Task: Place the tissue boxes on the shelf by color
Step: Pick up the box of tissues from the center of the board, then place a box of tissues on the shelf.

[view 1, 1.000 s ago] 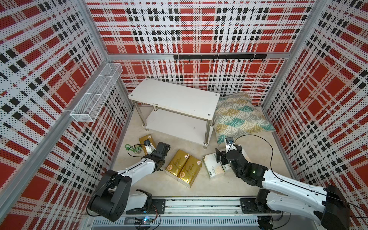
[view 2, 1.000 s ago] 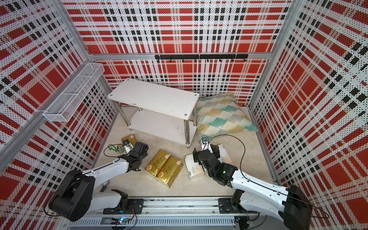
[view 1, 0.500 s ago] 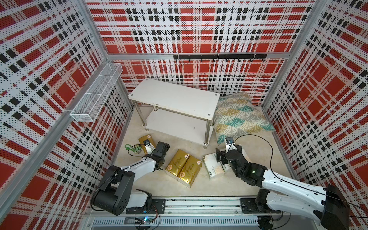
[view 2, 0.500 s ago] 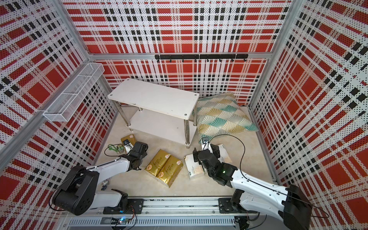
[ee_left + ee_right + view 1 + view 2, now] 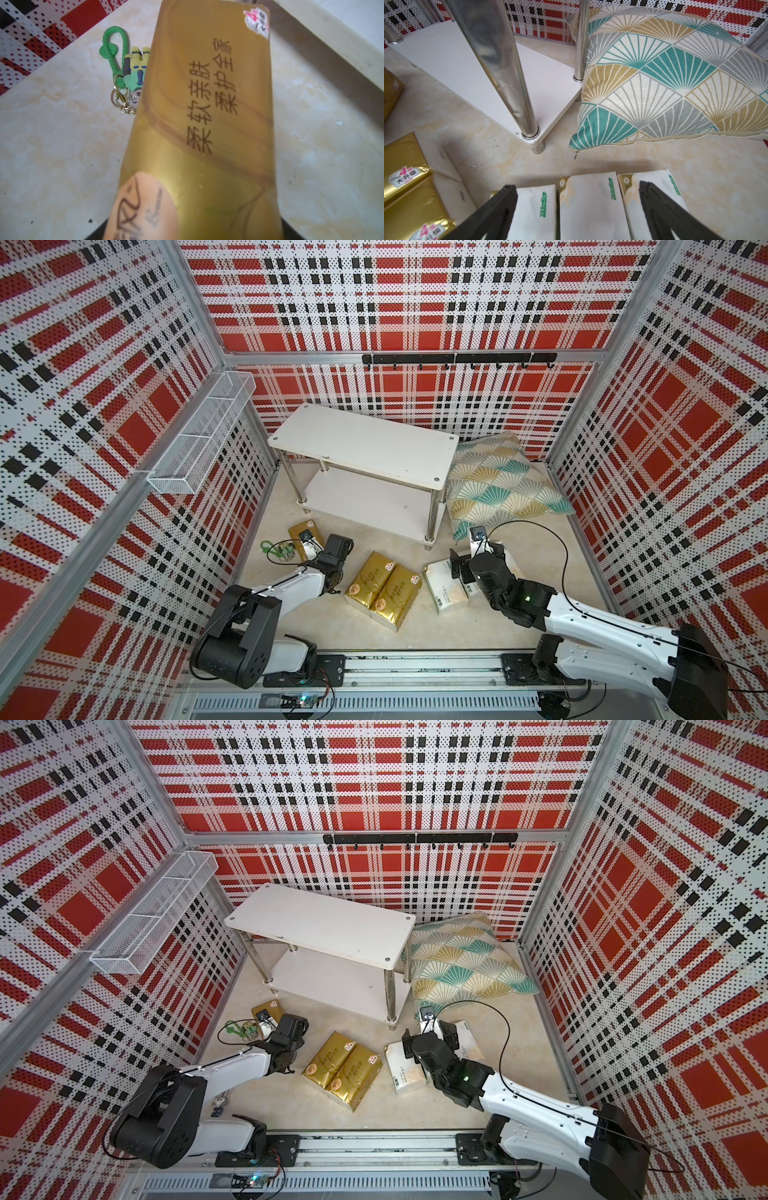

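On the left wall, one white wire basket (image 5: 203, 435) is mounted, split into three compartments. Below it, at the left edge of the beige tabletop (image 5: 415, 630), one green keychain (image 5: 276, 549) with a small figure is lying just beside a single gold pack (image 5: 305, 529). This pack is about to be gripped at its near end by the left end effector (image 5: 316, 545). In the left wrist view the pack fills the space between the two dark jaws, which are closing toward its sides.

Right of that, near the centre, a pair of gold packs (image 5: 374, 587) is laid side by side and touching, which makes three gold packs in all. Behind them, toward the far wall, stands the shelf (image 5: 365, 439), made of two white boards on four chrome legs.

Further right, three white packs (image 5: 588, 207) with green print are lined up side by side on the tabletop, just in front of the shelf's near right leg. The right end effector (image 5: 577, 187) is held over them with its jaws spread wide. The middle pack is framed between the two fingers, and one outer pack lies under each. All six packs are on the tabletop.

At the far right, one teal, gold and grey fan-patterned pillow (image 5: 498, 485) is set against the shelf's right end.
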`<state>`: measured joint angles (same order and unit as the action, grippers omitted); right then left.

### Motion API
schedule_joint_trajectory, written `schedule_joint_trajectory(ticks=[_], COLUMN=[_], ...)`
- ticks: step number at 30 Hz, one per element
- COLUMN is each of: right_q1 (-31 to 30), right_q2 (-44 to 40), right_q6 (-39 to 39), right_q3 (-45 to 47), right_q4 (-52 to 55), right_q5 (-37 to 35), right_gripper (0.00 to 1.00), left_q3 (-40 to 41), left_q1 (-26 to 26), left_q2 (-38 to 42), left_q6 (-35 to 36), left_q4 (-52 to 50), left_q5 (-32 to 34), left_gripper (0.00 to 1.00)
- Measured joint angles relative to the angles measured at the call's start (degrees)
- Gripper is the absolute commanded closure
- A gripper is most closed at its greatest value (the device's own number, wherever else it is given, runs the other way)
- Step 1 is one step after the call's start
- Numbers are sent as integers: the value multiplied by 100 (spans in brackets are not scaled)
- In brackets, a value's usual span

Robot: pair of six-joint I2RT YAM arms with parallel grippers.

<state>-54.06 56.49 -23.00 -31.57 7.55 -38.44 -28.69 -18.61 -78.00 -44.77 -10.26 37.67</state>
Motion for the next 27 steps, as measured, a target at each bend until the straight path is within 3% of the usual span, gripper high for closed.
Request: schedule_joint_trajectory(ticks=[7,17,27], right_q1=[0,0,-2], right_q2=[-94,-94,-166], right_q6=[-2,-2,0], right_q3=[76,76,79], right_q4=[0,-2,-7], right_q5=[-26,-26,-33], right_gripper=[0,0,0], left_q3=[-90,-398,-1346], left_q1=[-173,-358,-380], left_q2=[107,866,905], left_q6=[-15,37,765], left_q4=[-417,-1069,-1429], left_q5=[61,50,-485], left_gripper=[29,31,31])
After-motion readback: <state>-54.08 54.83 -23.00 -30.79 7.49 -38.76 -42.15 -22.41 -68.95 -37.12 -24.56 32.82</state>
